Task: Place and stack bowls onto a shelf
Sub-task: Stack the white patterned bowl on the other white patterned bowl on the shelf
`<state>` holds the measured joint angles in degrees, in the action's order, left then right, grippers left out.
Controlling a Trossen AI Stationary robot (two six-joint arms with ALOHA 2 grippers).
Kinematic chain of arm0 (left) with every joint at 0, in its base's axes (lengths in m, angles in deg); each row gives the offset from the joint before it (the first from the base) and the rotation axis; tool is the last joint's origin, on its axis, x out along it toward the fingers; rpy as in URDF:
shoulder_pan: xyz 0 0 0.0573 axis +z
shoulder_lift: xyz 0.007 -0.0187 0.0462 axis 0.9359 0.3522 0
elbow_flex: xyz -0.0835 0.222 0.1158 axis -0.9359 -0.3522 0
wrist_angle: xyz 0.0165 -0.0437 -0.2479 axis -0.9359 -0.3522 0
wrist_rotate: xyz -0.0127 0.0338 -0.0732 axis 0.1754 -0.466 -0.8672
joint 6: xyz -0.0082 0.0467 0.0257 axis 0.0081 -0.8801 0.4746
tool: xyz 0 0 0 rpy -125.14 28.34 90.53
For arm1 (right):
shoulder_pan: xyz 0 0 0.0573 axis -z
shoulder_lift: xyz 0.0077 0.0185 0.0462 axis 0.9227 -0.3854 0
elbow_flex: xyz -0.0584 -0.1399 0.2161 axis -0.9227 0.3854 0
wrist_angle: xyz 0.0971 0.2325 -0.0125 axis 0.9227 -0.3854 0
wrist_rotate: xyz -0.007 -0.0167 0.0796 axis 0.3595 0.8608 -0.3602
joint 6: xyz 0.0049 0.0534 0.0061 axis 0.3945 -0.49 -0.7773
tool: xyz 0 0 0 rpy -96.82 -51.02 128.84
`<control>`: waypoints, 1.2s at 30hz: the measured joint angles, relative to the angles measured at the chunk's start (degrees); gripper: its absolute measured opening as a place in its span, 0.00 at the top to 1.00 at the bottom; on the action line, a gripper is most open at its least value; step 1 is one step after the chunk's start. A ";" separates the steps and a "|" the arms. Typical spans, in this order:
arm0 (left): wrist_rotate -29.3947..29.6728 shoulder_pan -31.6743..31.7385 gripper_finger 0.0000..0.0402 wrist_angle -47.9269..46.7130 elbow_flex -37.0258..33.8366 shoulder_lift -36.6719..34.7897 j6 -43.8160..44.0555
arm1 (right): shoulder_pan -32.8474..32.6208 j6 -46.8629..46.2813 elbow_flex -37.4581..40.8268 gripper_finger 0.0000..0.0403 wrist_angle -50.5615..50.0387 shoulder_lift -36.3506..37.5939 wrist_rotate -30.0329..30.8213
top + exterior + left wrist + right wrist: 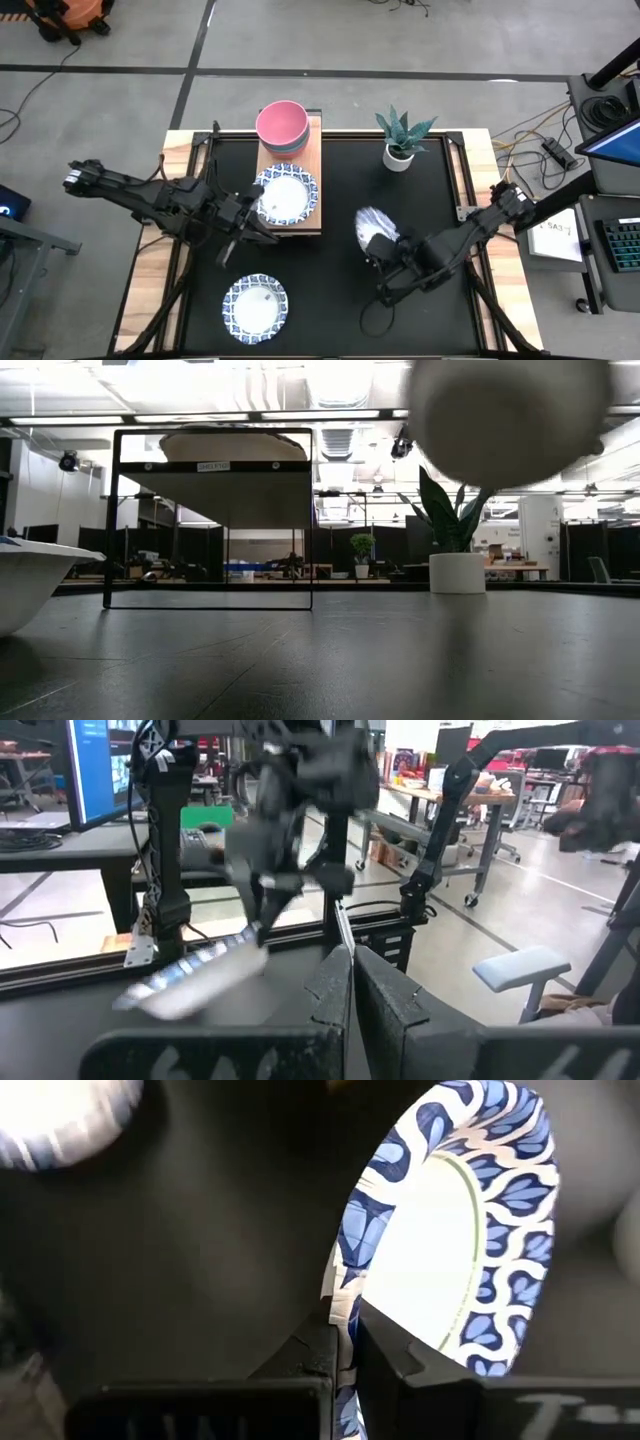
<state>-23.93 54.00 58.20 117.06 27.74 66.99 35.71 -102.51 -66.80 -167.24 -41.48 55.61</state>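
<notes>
Item, nearest me: one patterned dish (254, 306) lying flat on the black tabletop (340, 300), untouched. Item: right gripper (383, 245), fingers pinched on the rim of a second patterned dish (450, 1240), carried tilted on edge above the table. I judge it rigid, glazed, slippery and breakable (ceramic, by the look), so the rim is the only sensible hold. Item: left gripper (250, 224), fingers pressed together on nothing, just beside the shelf (312, 150). Item: a third patterned dish (286, 195) resting on the shelf's near end. Item, farthest: pink bowl (281, 122) stacked over other bowls, number below unclear. Dishes visible: three. One potted plant (401, 140).
</notes>
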 joint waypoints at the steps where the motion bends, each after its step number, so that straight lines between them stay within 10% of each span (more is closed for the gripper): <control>1: 0.00 0.00 1.00 0.00 0.00 -0.22 -0.06 | 0.13 3.57 -2.04 0.97 -0.11 -0.02 4.10; 8: 0.00 0.00 1.00 0.00 0.00 -2.13 -1.06 | 3.71 33.32 -10.23 0.97 8.18 0.00 17.83; 20: -0.02 0.00 1.00 -0.65 0.00 -8.22 -3.30 | 15.64 78.06 -7.86 0.97 31.61 -2.92 11.83; 36: -0.02 0.00 1.00 -2.60 -0.33 -10.91 -4.80 | 23.47 84.31 -7.84 0.86 37.47 -7.03 1.76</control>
<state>-23.95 54.00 55.60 116.73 16.83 62.19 59.18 -18.20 -74.64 -129.77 -48.51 57.37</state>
